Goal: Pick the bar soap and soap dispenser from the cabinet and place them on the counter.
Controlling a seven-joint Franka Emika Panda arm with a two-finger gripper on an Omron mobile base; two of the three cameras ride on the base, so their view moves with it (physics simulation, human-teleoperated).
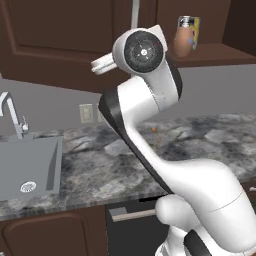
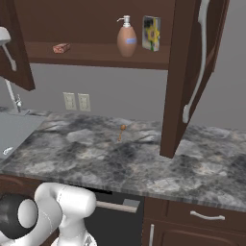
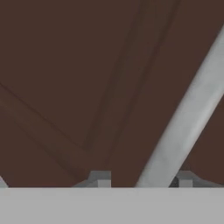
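The bar soap (image 2: 61,47) lies flat on the shelf (image 2: 96,54) inside the cabinet (image 2: 91,17), a little to the right of the pincer (image 3: 142,178) and about at its height, near the front edge of the shelf. Further right from the pincer stands the soap dispenser (image 2: 127,37), upright, well apart from the bar soap, and just beside it on the far side is a flat yellow-and-blue box (image 2: 151,33), standing on its edge. The shelf between the bar soap and the dispenser is bare. The pincer itself is close against the left door (image 3: 65,87) of the cabinet, and the silver bar handle (image 3: 183,118) of this door passes in a slant between its two finger tips (image 3: 99,178). The gap of the jaws is rather narrow, but I cannot tell if the pads press on the handle or only stand around it. The right door (image 2: 185,72), far to the right of the pincer, is swung open toward the room, and its lower edge hangs over the worktop (image 2: 144,166). Below the pincer the worktop is wide and nearly free; only a small orange thing (image 2: 121,130) lies near the back wall. The sink (image 1: 30,165) with its faucet (image 1: 12,112) is set into the worktop below the pincer and to its left.
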